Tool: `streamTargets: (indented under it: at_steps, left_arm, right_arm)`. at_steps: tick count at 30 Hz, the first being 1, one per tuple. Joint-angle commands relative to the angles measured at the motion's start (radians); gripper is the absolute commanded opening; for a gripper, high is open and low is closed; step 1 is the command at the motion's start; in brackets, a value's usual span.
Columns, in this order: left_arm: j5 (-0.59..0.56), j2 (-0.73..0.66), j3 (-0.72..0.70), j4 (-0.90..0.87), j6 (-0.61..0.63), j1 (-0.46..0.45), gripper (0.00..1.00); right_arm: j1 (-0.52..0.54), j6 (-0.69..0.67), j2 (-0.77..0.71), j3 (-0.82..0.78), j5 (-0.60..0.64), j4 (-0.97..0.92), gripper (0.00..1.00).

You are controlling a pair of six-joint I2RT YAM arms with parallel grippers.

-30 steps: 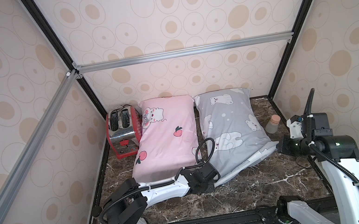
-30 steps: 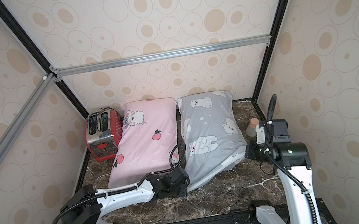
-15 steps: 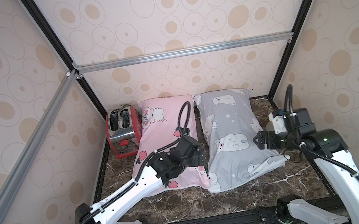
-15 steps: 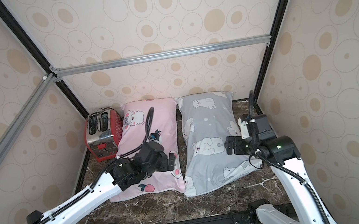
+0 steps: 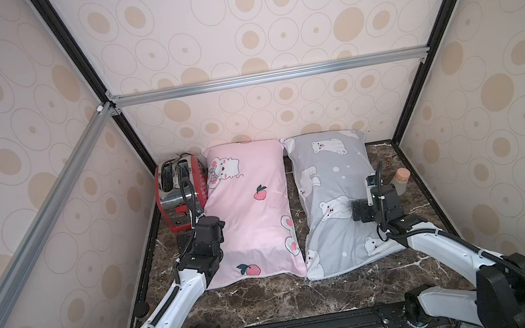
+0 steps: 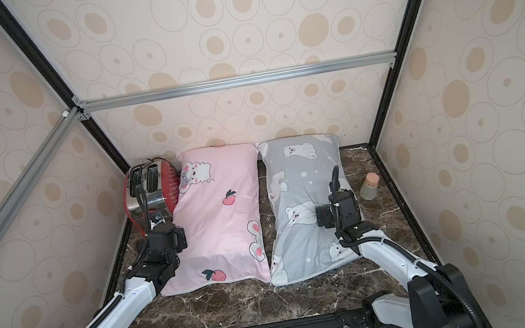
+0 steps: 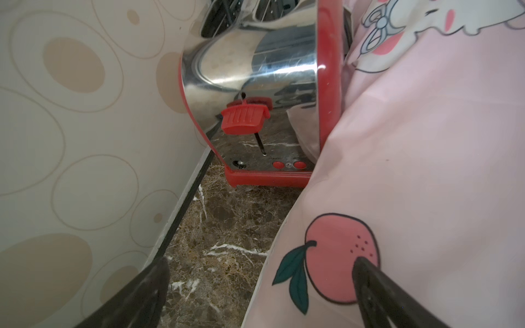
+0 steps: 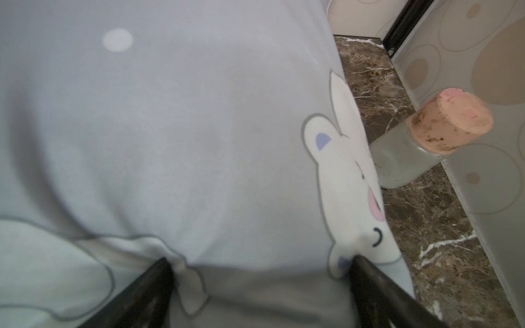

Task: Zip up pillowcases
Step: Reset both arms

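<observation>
Pink pillowcase [image 5: 251,216], white cartoon animals + red fruits, lies flat on the dark marble table [image 5: 275,298]. Its long side runs front-to-back, far end up against the back wall [image 5: 281,112]. Grey pillowcase [image 5: 337,242], white polar bears, lies just beside it on the robot's right, same orientation. We see a narrow strip of marble between the two at the far end. The near corners meet or nearly so; we cannot tell which. Zip edges: we cannot make them out in any view.

Red + chrome toaster [image 5: 176,189] sits in the back-left corner, its red side against the pink fabric. Small frosted bottle [image 5: 399,182] w/ cork stopper stands upright just right of the grey pillowcase, near the right wall.

Left gripper [image 7: 260,259]: at the left edge of the pink pillowcase, approx. mid-length, pointing toward the toaster. Fingers spread wide, nothing between them. One finger [image 7: 372,289] is over the fruit print at the fabric edge, the other over bare marble by the left wall. Contact w/ fabric: cannot tell.

Right gripper [image 8: 261,258]: above the right half of the grey pillowcase, approx. mid-length. Fingers spread wide, both over grey fabric, one tip at a bear's ear. We see nothing pinched. Whether the tips touch the cloth: cannot tell.
</observation>
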Motion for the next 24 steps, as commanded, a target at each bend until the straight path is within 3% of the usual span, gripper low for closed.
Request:
streamTargets:
  at_steps: [1, 4, 11, 15, 18, 20, 24]
  left_arm:
    - [0.067, 0.079, -0.028, 0.308, 0.105, 0.018, 0.99]
    - [0.102, 0.168, -0.06, 0.447, 0.127, 0.032, 0.99]
    - [0.246, 0.31, -0.075, 0.588, 0.124, 0.18, 0.99]
    - [0.286, 0.399, -0.076, 0.689, 0.103, 0.221, 0.99]
    - [0.324, 0.403, -0.092, 0.703, 0.08, 0.246, 0.99]
    - [0.35, 0.44, -0.135, 0.833, 0.075, 0.264, 0.99]
    - [0.351, 0.428, -0.133, 0.808, 0.073, 0.264, 0.99]
  right_arm:
    - [-0.044, -0.048, 0.081, -0.063, 0.044, 0.292, 0.99]
    - [-0.057, -0.079, 0.159, -0.109, 0.027, 0.429, 0.99]
    - [-0.067, -0.154, 0.215, -0.186, -0.028, 0.662, 0.99]
    - [-0.074, -0.166, 0.359, -0.235, -0.042, 0.899, 1.0]
    - [-0.089, -0.133, 0.32, -0.193, -0.056, 0.744, 1.0]
    - [-0.101, -0.123, 0.344, -0.189, -0.052, 0.78, 1.0]
    - [-0.12, -0.103, 0.33, -0.163, -0.076, 0.705, 1.0]
